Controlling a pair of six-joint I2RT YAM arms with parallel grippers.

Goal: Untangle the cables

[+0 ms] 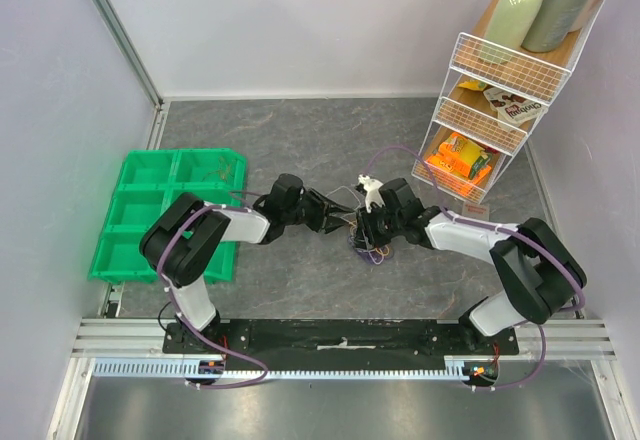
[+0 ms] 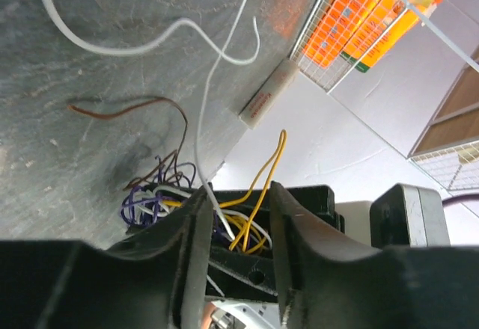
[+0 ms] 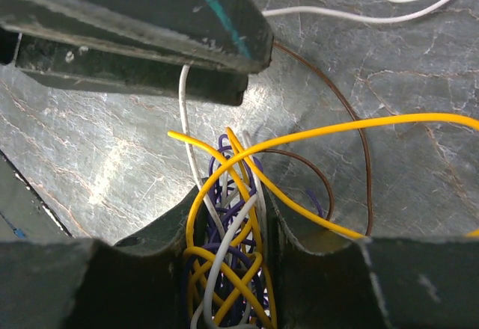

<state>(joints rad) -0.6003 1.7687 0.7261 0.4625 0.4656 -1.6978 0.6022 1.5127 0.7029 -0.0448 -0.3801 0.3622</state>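
The cables [image 1: 368,250] are a small tangle of purple, yellow and white wires on the grey table between my two grippers. My right gripper [image 1: 368,228] is part open around the tangle; in the right wrist view the bundle [image 3: 228,269] fills the gap of that gripper [image 3: 228,194]. One yellow wire [image 3: 374,123] and a brown wire [image 3: 359,142] loop out to the right. My left gripper [image 1: 340,222] faces the right one, tips close. In its wrist view the left gripper [image 2: 238,191] has its jaws a little apart, and a white cable [image 2: 202,112] runs in along the left finger. The tangle also shows there [image 2: 153,198].
A green compartment bin [image 1: 150,210] sits at the left, beside the left arm. A white wire rack [image 1: 490,110] with snack packs and bottles stands at the back right, also in the left wrist view [image 2: 352,30]. Loose white cable [image 2: 150,45] lies behind the tangle.
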